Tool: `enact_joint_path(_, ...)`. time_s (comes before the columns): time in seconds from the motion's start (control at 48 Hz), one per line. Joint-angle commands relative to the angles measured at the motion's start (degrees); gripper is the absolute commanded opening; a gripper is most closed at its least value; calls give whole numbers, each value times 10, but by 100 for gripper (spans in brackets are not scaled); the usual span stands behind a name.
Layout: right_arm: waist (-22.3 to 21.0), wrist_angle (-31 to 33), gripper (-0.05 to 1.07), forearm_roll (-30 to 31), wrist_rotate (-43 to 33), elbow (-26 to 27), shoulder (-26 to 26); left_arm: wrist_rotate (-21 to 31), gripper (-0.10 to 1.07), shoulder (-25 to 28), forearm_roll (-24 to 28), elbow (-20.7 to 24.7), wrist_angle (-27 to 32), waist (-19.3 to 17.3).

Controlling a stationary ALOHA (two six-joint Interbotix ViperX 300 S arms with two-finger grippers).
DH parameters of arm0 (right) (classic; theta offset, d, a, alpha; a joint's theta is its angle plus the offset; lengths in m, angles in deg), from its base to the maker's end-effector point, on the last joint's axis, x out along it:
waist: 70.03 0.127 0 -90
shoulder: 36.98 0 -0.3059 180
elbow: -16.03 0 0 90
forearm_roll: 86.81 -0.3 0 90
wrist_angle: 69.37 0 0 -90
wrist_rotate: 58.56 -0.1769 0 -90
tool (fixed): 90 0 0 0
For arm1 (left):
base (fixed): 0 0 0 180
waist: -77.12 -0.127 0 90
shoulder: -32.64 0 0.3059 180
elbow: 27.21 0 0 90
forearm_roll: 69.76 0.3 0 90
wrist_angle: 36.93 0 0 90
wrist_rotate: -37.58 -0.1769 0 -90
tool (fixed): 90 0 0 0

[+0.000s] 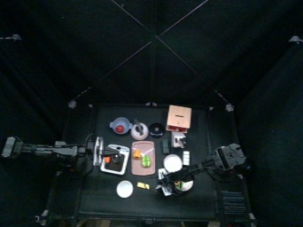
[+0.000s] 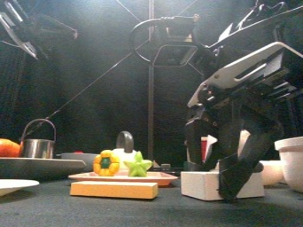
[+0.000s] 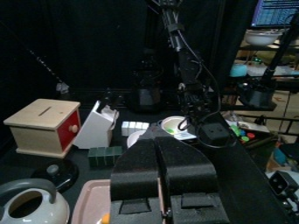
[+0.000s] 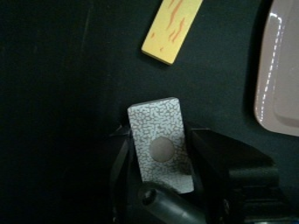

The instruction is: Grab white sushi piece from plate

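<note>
Nearest the front camera, low in the frame, the black bench (image 2: 166,211) carries a yellow block (image 2: 113,190) at lower centre and a white sushi piece (image 2: 221,184) at lower right. Right on top of that piece is the right pincer (image 2: 224,158), hanging down from the upper right with its jaws spread to either side of it. The right wrist view confirms it: the patterned white piece (image 4: 160,142) sits between the two jaws, a yellow slab (image 4: 174,32) in the upper part of the frame.

Just behind, at centre left, the plate (image 2: 123,178) holds orange and green toy food. Further back on the left stands a metal kettle (image 2: 39,142).

From above, the plate (image 1: 143,157) lies mid-bench, and the left arm rests at the left edge. Its pincer (image 3: 160,175) is pressed together.

Black curtains ring everything. No readable writing anywhere.
</note>
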Motion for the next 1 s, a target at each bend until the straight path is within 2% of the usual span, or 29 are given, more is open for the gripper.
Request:
enact_joint_path(0.0, -4, -1, 55, -9, 0, 21, -33, -1, 1, 2, 1, 8, -4, 0)
enact_joint_path(0.25, -22, -4, 55, -62, 0, 24, -49, -2, 1, 2, 2, 7, -4, 0)
enact_joint_path(0.646, -29, -47, 55, -68, 1, 25, -61, -2, 1, 2, 3, 10, -6, -11)
enact_joint_path(0.979, -40, -76, 55, -101, 1, 18, -89, -1, 1, 2, 19, 11, -7, -24)
